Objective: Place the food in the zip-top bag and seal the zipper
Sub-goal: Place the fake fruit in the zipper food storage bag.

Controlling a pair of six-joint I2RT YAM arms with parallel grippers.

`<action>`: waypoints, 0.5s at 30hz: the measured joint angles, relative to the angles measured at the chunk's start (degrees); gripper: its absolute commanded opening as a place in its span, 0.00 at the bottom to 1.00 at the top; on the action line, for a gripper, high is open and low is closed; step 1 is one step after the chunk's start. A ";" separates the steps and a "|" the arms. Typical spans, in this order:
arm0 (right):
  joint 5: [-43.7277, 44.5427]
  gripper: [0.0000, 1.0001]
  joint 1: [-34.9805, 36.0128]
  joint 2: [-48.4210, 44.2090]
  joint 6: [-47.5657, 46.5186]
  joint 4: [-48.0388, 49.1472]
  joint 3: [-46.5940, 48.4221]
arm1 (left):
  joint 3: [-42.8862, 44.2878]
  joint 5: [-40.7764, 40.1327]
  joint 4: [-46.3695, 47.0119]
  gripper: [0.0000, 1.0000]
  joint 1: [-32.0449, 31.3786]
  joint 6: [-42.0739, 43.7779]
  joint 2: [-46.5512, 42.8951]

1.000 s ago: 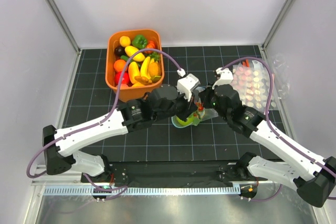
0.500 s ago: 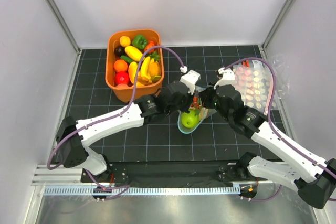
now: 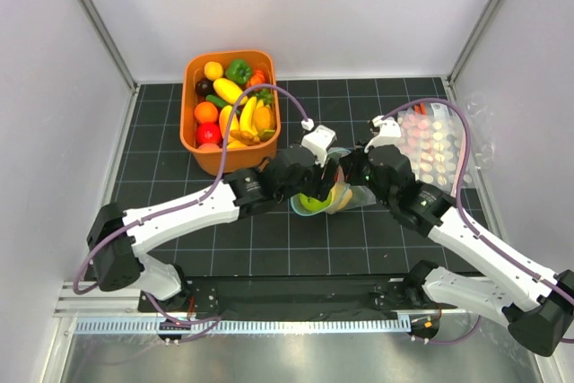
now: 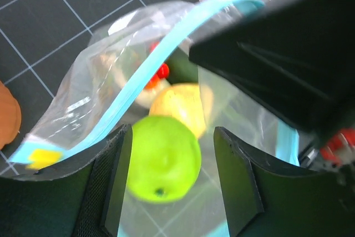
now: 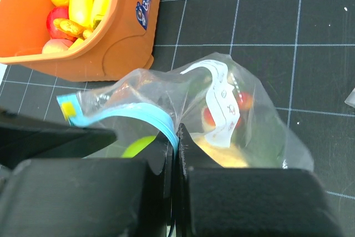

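The clear zip-top bag [image 3: 339,196] lies mid-table with its mouth held up. My right gripper [image 5: 177,131] is shut on the teal zipper [image 5: 133,114] at the mouth's edge. In the left wrist view my left gripper [image 4: 173,137] stands open over the mouth. A green apple [image 4: 163,159] lies loose between its fingers [image 4: 113,187], blurred and clear of the right finger. A yellow lemon [image 4: 180,106] and a white piece with red rest deeper in the bag [image 4: 83,104]. From above, the apple [image 3: 313,203] shows inside the bag, below the left gripper [image 3: 316,178] and beside the right gripper [image 3: 350,177].
An orange basket [image 3: 211,157] holding several toy fruits and vegetables stands at the back left, close to the left arm; it also shows in the right wrist view [image 5: 122,37]. Crinkled clear packs with pink dots [image 3: 432,145] lie at the right, behind the right arm.
My left gripper has gone from shut to open, and the green apple is still in the bag's mouth. The right gripper has kept its hold on the zipper.
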 measured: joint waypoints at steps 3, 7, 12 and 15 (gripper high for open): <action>0.09 0.01 0.00 0.04 -0.02 0.02 0.00 | -1.38 -0.02 0.02 0.64 -0.44 -0.61 -2.38; 0.22 0.01 0.00 0.15 -0.07 0.00 0.00 | -2.43 -0.02 -0.22 0.65 -0.96 -1.92 -5.68; 1.14 0.01 0.00 0.13 -0.09 0.02 -0.15 | -2.51 0.85 -1.18 0.67 -1.66 -4.24 -8.83; 1.84 0.01 0.00 0.13 -0.17 0.17 -0.52 | -1.84 1.57 -3.50 0.68 -1.77 -6.19 -9.66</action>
